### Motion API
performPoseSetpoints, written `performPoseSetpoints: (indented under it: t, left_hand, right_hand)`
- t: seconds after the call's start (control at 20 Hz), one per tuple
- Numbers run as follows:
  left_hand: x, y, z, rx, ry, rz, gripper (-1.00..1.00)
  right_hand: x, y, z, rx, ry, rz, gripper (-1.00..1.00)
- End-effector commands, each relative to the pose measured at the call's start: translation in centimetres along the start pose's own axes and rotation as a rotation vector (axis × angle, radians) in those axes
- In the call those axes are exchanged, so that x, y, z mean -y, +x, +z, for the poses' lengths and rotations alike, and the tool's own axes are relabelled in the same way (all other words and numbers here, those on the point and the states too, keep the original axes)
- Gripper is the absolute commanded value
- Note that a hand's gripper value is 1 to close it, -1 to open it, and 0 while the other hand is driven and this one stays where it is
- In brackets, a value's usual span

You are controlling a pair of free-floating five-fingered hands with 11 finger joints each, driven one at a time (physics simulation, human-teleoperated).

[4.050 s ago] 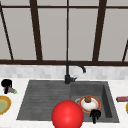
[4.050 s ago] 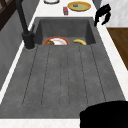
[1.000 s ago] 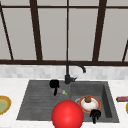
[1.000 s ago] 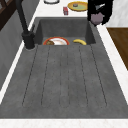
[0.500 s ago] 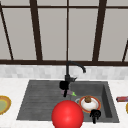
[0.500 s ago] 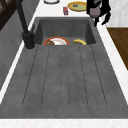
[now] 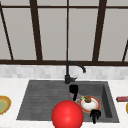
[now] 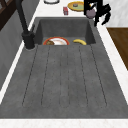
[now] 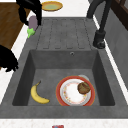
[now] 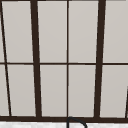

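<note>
My left hand (image 7: 73,89) hangs in the air above the sink basin, just in front of the black tap (image 7: 68,75). Its fingers are curled round a purple aubergine (image 7: 74,96) with a green stem. From the right side, that left hand (image 9: 30,8) and the aubergine (image 9: 32,22) appear at the top left of the view. From the left side, the aubergine (image 8: 90,13) hangs under the left hand (image 8: 89,5). My right hand (image 7: 95,114) floats at the basin's front edge with relaxed fingers and holds nothing; from the right side the right hand (image 9: 7,60) is beyond that edge.
In the basin lie a red-rimmed plate (image 9: 71,96) with a brown lump (image 9: 83,87) and a banana (image 9: 38,95). A big red ball (image 7: 67,115) is at the front. A yellow-green plate (image 7: 3,105) is on the left counter, a red can (image 7: 122,99) on the right.
My left hand has travelled from the left counter to the right, over the drainboard and up to the basin, carrying the aubergine. The right hand has stayed put.
</note>
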Motion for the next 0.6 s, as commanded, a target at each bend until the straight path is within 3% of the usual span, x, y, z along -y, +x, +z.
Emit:
performPoseSetpoints:
  t: [0.0,0.3,0.55]
  left_hand:
    - [2.6,-1.0,-2.9,0.0,0.013,0.015,1.0]
    - [7.0,-3.6,-7.2,-0.011,0.029,-0.01,1.0]
    - [10.6,-7.0,-10.4,-0.013,0.013,-0.014,1.0]
  right_hand:
    - [0.0,0.0,0.0,0.0,0.0,0.0,0.0]
    - [0.0,0.0,0.0,0.0,0.0,0.0,0.0]
    - [0.0,0.0,0.0,0.0,0.0,0.0,0.0]
